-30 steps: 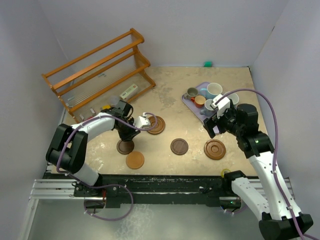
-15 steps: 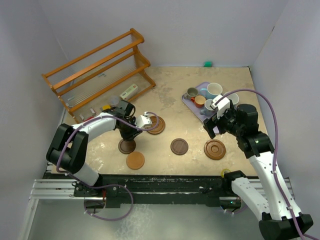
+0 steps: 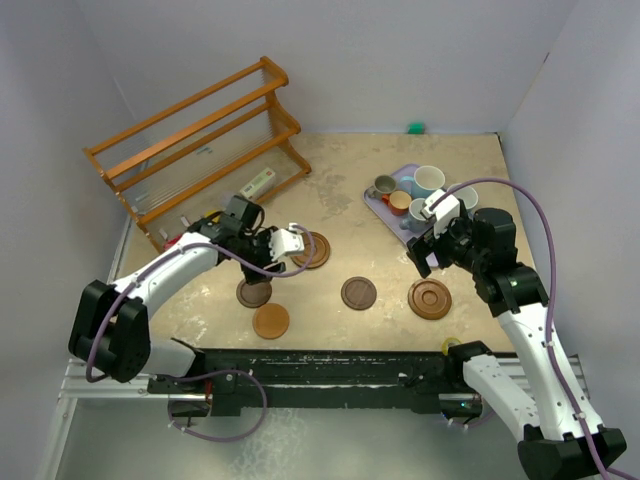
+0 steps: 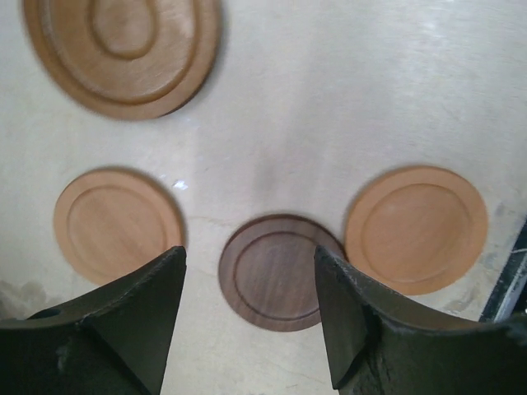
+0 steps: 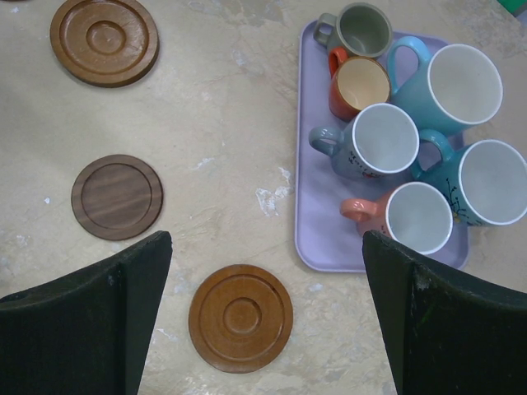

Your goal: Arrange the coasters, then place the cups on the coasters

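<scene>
Left pincer [image 4: 249,262] is released, jaws spread and nothing between them, hovering over a small dark brown coaster [image 4: 276,271] that lies flat on the worktop [image 4: 346,107]. A tan-orange coaster [image 4: 115,224] sits on one flank of that disc. A second tan-orange coaster [image 4: 416,229] sits close against the other, touching or not, I can't tell. A bigger grooved coaster [image 4: 123,49] lies beyond them.

Over to the right pincer [image 5: 262,239]: wide open, empty, hanging above the worktop between another dark coaster [image 5: 117,197] and the lavender tray [image 5: 303,164]. A ringed brown coaster [image 5: 240,317] lies near its gap.

All six cups stand packed on the tray: olive-grey cup [image 5: 362,29], orange cup [image 5: 358,82], tall blue cup [image 5: 457,82], grey-blue cup [image 5: 375,138], pink cup [image 5: 412,216] and a second blue cup [image 5: 494,181].
</scene>
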Available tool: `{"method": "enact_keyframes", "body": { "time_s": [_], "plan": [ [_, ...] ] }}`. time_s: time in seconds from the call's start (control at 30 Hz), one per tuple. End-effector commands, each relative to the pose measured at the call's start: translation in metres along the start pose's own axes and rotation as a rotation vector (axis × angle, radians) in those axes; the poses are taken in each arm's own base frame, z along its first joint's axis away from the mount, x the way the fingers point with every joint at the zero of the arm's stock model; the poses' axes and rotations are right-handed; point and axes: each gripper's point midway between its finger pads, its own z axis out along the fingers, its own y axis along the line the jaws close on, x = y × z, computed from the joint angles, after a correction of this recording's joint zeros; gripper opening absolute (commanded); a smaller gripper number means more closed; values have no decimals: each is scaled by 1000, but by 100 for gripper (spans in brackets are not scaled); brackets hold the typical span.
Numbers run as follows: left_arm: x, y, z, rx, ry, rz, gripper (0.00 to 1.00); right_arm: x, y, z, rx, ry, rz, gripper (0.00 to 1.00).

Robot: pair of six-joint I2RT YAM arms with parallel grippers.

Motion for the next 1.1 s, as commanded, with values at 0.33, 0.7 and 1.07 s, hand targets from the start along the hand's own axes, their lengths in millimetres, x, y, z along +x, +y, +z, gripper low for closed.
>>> {"method": "enact_keyframes", "body": {
  "time_s": [0.33,0.7,1.07],
  "plan": [
    [6,-84,44,258,81,292,62,0,-8,3,32,5,-35,100],
    [6,-86,61,277,97,341,58,4,-10,5,35,19,-39,100],
    [-14,-75,82,262,60,354,42,5,-10,6,35,25,-41,100]
  ]
}}
